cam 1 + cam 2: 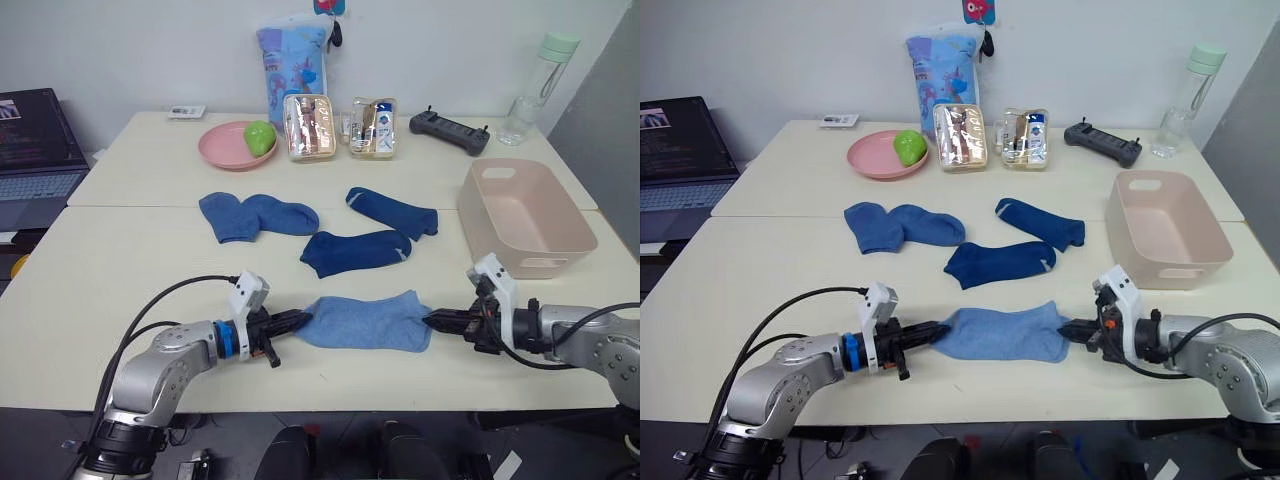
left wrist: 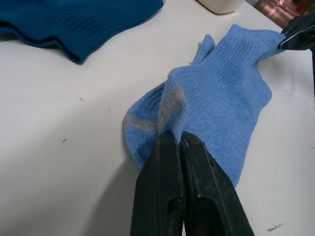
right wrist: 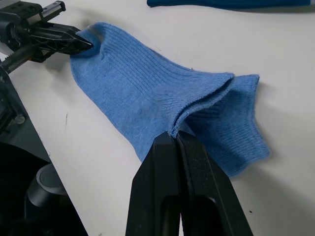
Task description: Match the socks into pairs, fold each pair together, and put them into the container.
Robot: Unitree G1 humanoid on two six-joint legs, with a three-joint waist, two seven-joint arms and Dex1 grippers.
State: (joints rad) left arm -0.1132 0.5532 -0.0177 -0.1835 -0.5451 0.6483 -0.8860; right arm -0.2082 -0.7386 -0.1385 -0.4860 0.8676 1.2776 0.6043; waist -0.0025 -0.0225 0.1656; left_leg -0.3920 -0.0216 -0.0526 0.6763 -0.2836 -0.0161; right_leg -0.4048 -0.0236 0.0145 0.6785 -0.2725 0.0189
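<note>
The light-blue sock is laid flat at the near edge of the table [image 1: 120, 260], stretched between both grippers. Its toe end is clamped by the closed left gripper [image 1: 300, 318]; its cuff end is clamped by the closed right gripper [image 1: 432, 321]. Three darker blue socks [image 1: 355, 250] are positioned beyond it. The pink-beige tub [image 1: 524, 215] is located to the right, empty.
</note>
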